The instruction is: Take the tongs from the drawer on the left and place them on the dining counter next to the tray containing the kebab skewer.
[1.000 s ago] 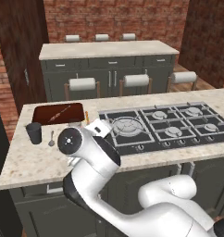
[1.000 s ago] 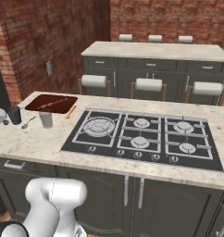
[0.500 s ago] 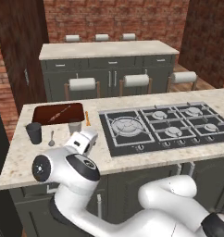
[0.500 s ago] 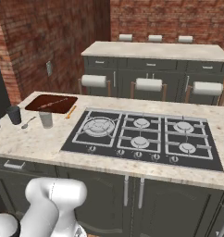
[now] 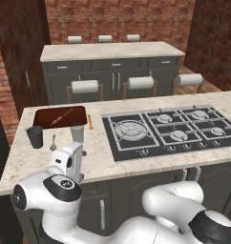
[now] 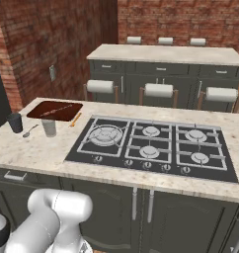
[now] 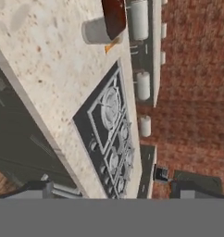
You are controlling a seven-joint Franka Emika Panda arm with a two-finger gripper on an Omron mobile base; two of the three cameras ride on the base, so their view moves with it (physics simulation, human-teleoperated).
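The dark reddish-brown tray (image 5: pixel 47 116) lies at the left end of the dining counter (image 5: pixel 103 159), with the kebab skewer (image 5: pixel 60 116) across it. In the right base view the tray (image 6: pixel 42 109) and skewer (image 6: pixel 56 109) show again. Under that counter's left end is the drawer (image 6: pixel 30 184), shut, with a short silver handle (image 6: pixel 15 175). The tongs are hidden. My hand (image 5: pixel 69 161) hangs in front of the counter's front edge, left of the hob. In the hand view my gripper (image 7: pixel 116 189) is open, its fingertips (image 7: pixel 40 187) wide apart with nothing between them, looking along the counter (image 7: pixel 44 69).
By the tray stand a grey cup (image 5: pixel 78 132), a dark cup (image 5: pixel 35 137), a small spoon (image 5: pixel 53 142) and a thin orange stick (image 5: pixel 90 121). The black hob (image 5: pixel 170 131) fills the counter's right half. Three stools (image 5: pixel 84 86) stand behind it, before a second counter (image 5: pixel 112 50).
My arm has swung down from above the counter's left part to its front edge. The hand is now lower and nearer the cabinet fronts. The things on the counter have not moved.
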